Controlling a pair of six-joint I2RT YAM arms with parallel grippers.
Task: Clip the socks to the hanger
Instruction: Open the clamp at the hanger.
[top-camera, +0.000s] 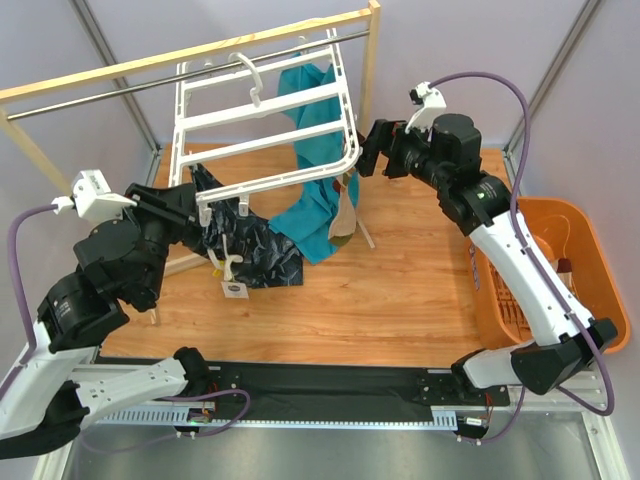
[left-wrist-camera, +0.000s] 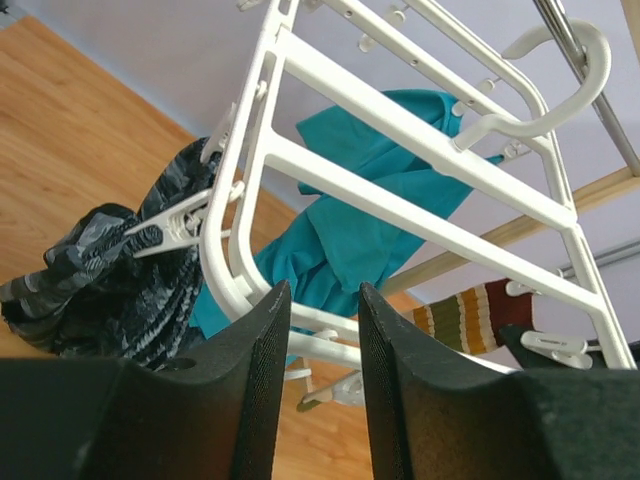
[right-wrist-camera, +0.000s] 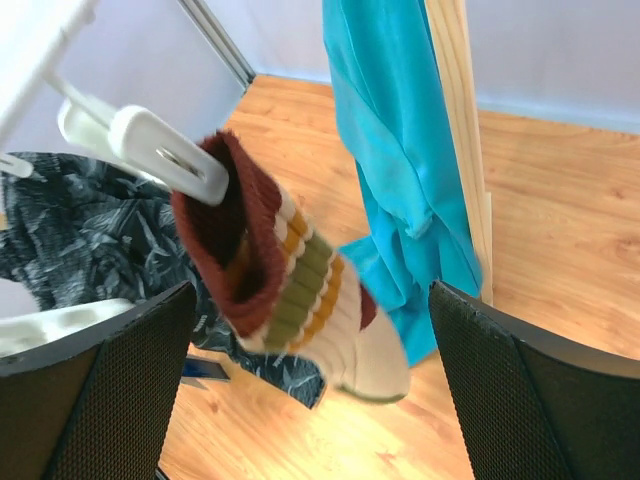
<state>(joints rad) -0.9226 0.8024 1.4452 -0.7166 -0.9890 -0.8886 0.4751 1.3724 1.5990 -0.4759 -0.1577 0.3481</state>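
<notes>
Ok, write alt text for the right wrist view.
A cream-and-maroon striped sock hangs from a white plastic clip, between the open fingers of the right gripper. Behind it hang a teal cloth and a dark patterned cloth.

Your workcell: a wooden table boxed in by pale walls.
You worked over a warm wood-grain tabletop (top-camera: 400, 310), with pale lilac wall panels (top-camera: 200, 25) behind and to the sides, held by grey metal struts (top-camera: 106, 55). A wooden rack (top-camera: 190, 53) carrying a metal rail (top-camera: 120, 89) stood across the back of the table. An orange plastic basket (top-camera: 555, 205) sat at the right edge. The light was soft and even, throwing only faint shadows.
</notes>
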